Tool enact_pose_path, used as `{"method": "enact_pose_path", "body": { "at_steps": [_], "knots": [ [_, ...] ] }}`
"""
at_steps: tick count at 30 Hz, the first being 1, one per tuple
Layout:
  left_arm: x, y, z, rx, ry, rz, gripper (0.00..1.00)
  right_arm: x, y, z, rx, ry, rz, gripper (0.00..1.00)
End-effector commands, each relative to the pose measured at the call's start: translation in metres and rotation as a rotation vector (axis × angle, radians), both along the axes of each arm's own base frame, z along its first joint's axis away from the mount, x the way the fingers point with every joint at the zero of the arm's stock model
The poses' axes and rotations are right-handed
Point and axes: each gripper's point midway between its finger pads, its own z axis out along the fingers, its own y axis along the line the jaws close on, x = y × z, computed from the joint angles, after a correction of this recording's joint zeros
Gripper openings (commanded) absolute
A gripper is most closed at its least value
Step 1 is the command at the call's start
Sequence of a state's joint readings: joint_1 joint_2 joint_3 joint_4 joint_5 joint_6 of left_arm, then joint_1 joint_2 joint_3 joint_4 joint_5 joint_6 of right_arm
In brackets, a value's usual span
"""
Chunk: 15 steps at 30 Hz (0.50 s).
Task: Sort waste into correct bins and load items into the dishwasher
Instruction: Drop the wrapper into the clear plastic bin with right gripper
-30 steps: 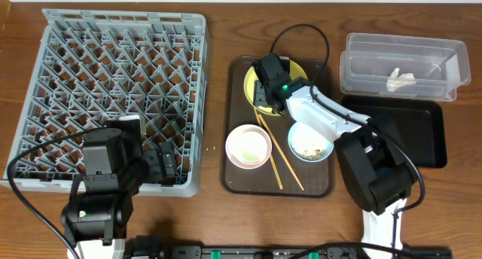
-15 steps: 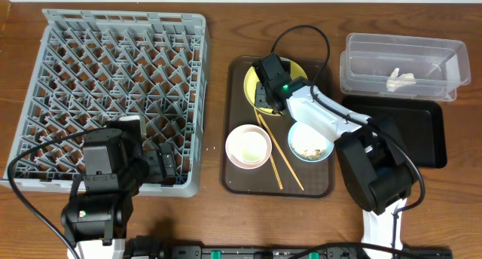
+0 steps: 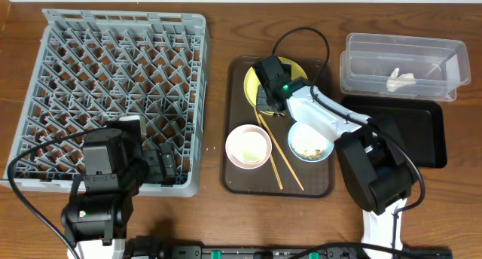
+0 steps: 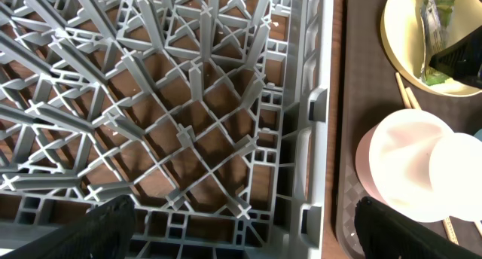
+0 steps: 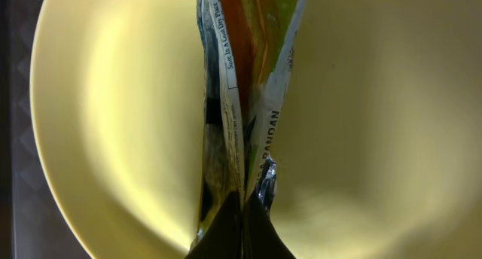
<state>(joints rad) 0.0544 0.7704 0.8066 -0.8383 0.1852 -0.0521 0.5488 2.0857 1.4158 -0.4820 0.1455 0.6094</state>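
While the wooden table (image 3: 218,18) carries everything, right tool (image 5: 242,229) pinches the snack wrapper (image 5: 248,63), left tool (image 4: 248,233) gapes empty.

Wooden table (image 3: 218,33), dark brown serving tray (image 3: 238,182) resting on it

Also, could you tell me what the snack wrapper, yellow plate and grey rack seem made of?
The snack wrapper: thin printed film, silvery and foil-like at its crinkled edge. The yellow plate: probably plastic or melamine, smooth soft sheen. The grey rack: moulded matte plastic lattice.
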Motion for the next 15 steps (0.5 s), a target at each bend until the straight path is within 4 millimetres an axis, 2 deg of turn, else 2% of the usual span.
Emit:
{"method": "enact_pose_path", "body": {
  "at_steps": [1,4,7,10,12,13,15],
  "knots": [
    [0.001,-0.002,0.006,-0.012,-0.014,-0.002,0.94,0.008,-0.012,0.035,-0.009,-0.066,0.038,0.01],
    [0.001,-0.002,0.006,-0.012,-0.014,-0.002,0.94,0.019,-0.036,0.077,-0.01,-0.148,-0.007,0.01],
    [0.001,-0.002,0.006,-0.012,-0.014,-0.002,0.94,0.029,-0.069,0.121,0.002,-0.234,-0.086,0.01],
    [0.001,-0.002,0.006,-0.012,-0.014,-0.002,0.94,0.035,-0.113,0.156,0.017,-0.296,-0.195,0.01],
    [0.001,-0.002,0.006,-0.012,-0.014,-0.002,0.94,0.035,-0.147,0.167,0.017,-0.304,-0.293,0.02],
    [0.001,-0.002,0.006,-0.012,-0.014,-0.002,0.94,0.033,-0.178,0.166,0.016,-0.286,-0.389,0.05],
    [0.001,-0.002,0.006,-0.013,-0.014,-0.002,0.94,0.028,-0.209,0.159,0.016,-0.247,-0.49,0.04]
  ]
}}
